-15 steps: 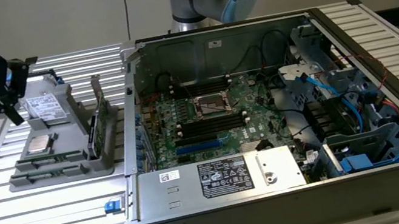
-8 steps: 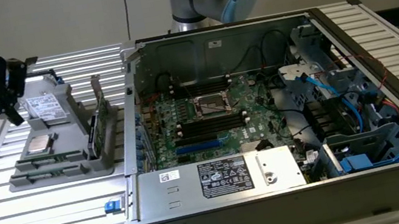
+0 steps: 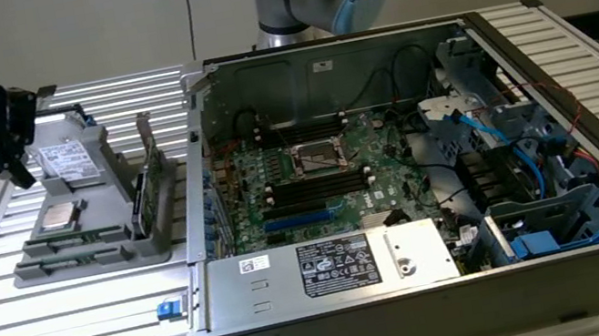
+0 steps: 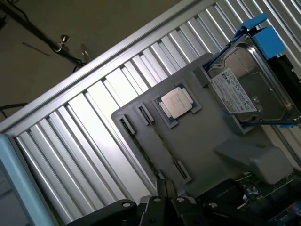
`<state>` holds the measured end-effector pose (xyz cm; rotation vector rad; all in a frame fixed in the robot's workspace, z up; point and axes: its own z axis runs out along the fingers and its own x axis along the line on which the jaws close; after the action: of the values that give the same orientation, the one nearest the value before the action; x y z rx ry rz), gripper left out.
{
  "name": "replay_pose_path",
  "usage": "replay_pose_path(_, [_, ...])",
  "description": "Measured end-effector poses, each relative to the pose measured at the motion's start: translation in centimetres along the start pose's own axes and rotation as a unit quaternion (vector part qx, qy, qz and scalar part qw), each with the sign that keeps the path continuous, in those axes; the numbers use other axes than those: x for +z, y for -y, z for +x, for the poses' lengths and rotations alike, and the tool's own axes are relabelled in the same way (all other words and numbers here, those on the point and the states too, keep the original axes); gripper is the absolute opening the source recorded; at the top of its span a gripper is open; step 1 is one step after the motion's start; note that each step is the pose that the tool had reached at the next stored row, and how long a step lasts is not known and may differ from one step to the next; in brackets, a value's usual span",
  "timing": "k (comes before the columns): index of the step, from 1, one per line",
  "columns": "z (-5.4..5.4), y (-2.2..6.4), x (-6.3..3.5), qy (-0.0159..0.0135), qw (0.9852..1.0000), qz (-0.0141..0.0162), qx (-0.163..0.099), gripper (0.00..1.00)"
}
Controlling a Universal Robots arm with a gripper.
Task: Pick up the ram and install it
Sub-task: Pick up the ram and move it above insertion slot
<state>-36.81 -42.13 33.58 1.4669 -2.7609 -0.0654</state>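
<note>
The ram (image 4: 160,143) is a thin strip standing on its edge in a slot of the grey holder tray (image 4: 207,136), on the processor chip's other side from the hard drive. In the exterior view the ram (image 3: 141,205) is a dark strip on the tray (image 3: 91,246), in front of the processor chip. My gripper (image 3: 9,164) hangs above the tray at the exterior view's left, shut and holding nothing. Its fingers (image 4: 164,195) point at the near end of the ram's slot, apart from it.
A grey hard drive (image 4: 249,92) with a white label lies in a blue bracket on the tray. The open computer case (image 3: 443,281) lies at the exterior view's right, with its motherboard (image 3: 311,161) and black slots (image 3: 318,188) exposed. Slatted metal tabletop (image 3: 66,311) surrounds both.
</note>
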Motion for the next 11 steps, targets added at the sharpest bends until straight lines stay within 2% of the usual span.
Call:
replay_pose_path(6, [0.01,-0.01,0.01,-0.0020,0.9989,-0.0003,-0.046,0.11])
replay_pose_path(11, [0.01,-0.02,0.01,-0.0036,0.9964,-0.0004,-0.084,0.11])
